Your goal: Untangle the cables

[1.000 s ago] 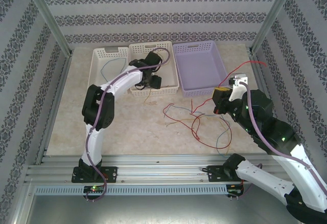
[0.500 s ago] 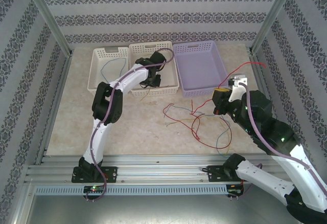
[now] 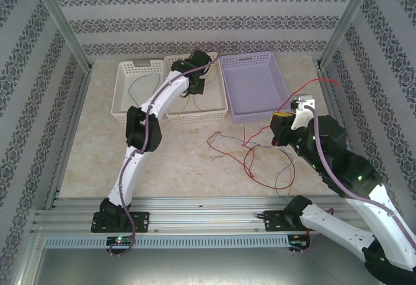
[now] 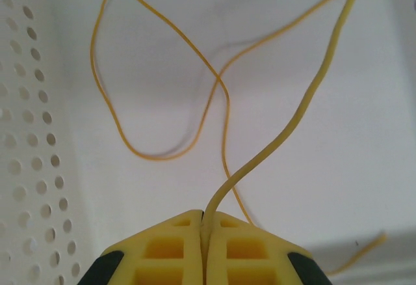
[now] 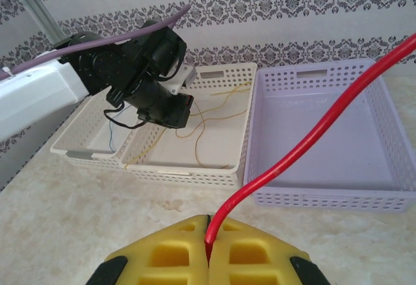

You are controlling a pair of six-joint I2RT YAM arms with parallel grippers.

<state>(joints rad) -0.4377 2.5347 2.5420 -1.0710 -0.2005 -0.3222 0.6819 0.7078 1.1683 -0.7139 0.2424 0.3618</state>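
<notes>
My left gripper [image 3: 197, 87] reaches into the middle white basket [image 3: 220, 112], and its yellow fingers [image 4: 162, 249] are shut on a thin yellow cable [image 4: 325, 70]. That cable lifts away from the basket floor, and more of it lies looped there. Over the table right of centre, my right gripper [image 3: 279, 117] is shut on a red cable [image 5: 312, 142] that arcs up to the right. The remaining cables [image 3: 247, 151], red and blue-grey, lie tangled on the table just left of the right gripper. A blue cable [image 3: 140, 83] lies in the left white basket [image 3: 121, 106].
A lilac basket [image 3: 260, 114] stands right of the two white ones, all in a row along the back of the table. Metal frame posts rise at the back corners. The left arm [image 3: 140, 132] stretches diagonally across the table's left half.
The left arm has stretched out and carried its gripper toward the back of the middle basket. Its jaws have closed on the yellow cable. The right arm has not moved.
</notes>
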